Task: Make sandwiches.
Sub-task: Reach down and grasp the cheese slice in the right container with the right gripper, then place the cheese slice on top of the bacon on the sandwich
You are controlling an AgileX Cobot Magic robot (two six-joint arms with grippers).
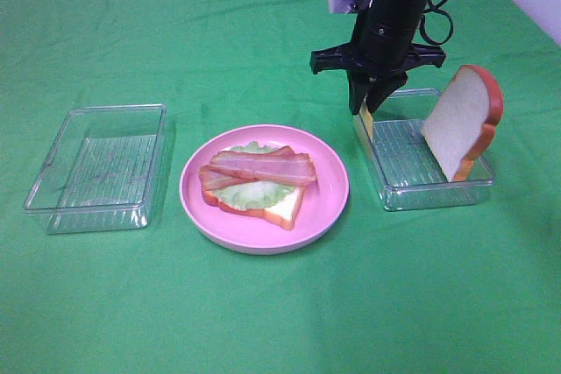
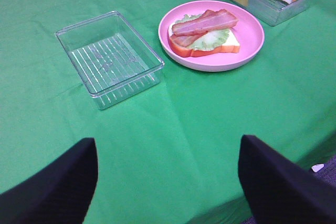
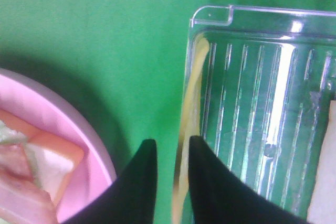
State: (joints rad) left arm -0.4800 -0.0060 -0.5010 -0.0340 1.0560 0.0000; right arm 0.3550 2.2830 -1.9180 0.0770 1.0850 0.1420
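Pinching the cheese slice (image 3: pixel 189 108) at the right tray's (image 1: pixel 438 192) left wall, your right end effector (image 3: pixel 172 182) is nearly closed; left end effector (image 2: pixel 168 182) gapes wide over bare tabletop (image 2: pixel 210 129). Sandwich (image 1: pixel 256 186) sits on the plate (image 1: pixel 329 203).

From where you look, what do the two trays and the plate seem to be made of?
Both trays, left tray and right tray: probably clear hard plastic, glossy; the green cloth shows through and the ribbed floors catch highlights.
Plate: likely pink plastic, smooth with a soft sheen; ceramic cannot be excluded.
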